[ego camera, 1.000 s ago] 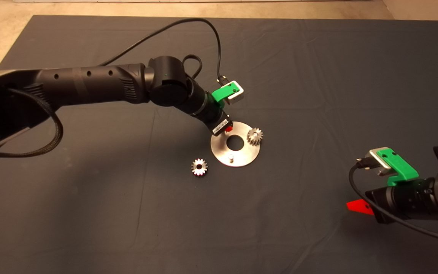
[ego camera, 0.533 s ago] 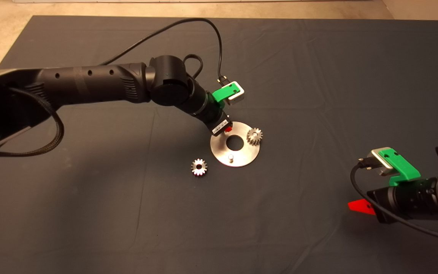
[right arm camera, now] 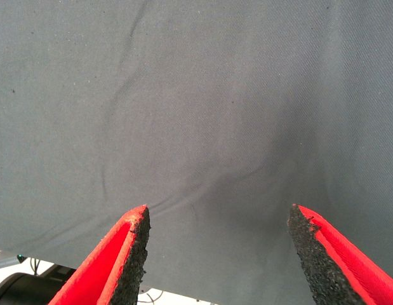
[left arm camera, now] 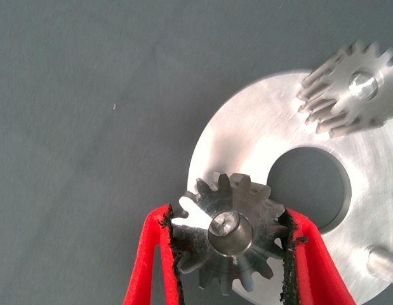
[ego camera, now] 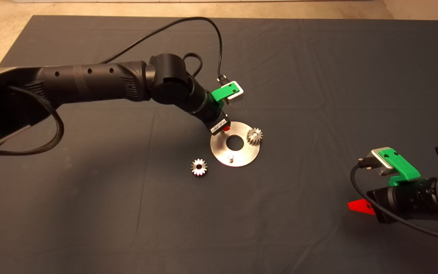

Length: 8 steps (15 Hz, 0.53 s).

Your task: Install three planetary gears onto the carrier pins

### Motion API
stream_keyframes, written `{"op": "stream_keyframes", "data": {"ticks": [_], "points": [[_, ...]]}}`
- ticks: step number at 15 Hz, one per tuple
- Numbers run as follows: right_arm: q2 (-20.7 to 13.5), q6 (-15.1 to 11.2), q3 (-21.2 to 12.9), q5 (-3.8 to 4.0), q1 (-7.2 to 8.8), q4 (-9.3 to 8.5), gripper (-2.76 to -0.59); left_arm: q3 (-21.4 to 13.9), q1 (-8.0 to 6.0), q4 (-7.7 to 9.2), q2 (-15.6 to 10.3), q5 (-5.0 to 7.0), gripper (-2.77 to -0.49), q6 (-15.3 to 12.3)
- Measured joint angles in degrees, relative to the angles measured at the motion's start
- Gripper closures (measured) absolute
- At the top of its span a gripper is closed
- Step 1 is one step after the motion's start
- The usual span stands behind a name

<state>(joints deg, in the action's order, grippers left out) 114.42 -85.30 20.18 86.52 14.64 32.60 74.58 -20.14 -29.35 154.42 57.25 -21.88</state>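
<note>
Closest to me, at the lower right edge of the head view, my right gripper (ego camera: 359, 206) is parked above the dark mat (ego camera: 318, 76); its wrist camera shows the two red fingers (right arm camera: 117, 260) spread wide apart with only mat cloth between them. Farther in, one loose gear (ego camera: 199, 167) lies flat on the mat just beside the silver disc (ego camera: 238, 154), off its left edge. On the disc's near side a bare pin (ego camera: 230, 157) stands upright. At the disc's right side a second gear (ego camera: 254, 136) sits on its pin. Farthest of the three, my left gripper (left arm camera: 233, 244) is over the disc's far left part, its pads clamped on either side of a third gear (left arm camera: 231, 232), which I see held above a pin, the pin's top showing through the centre hole.
</note>
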Motion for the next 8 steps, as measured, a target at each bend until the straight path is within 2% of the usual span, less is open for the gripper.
{"op": "stream_keyframes", "data": {"ticks": [4,5,8], "points": [[0.0,-0.01,0.0,-0.11,0.01,0.0,-1.61,0.4,0.5,0.01,-0.01,0.82,-0.57,0.51],[0.02,0.0,0.0,-0.11,0.01,0.0,-1.61,0.66,0.6,0.06,-0.01,0.83,-0.59,1.38],[0.0,-0.01,0.0,-0.39,0.01,-0.01,-1.61,0.99,0.6,0.26,0.0,0.83,-0.57,1.44]]}}
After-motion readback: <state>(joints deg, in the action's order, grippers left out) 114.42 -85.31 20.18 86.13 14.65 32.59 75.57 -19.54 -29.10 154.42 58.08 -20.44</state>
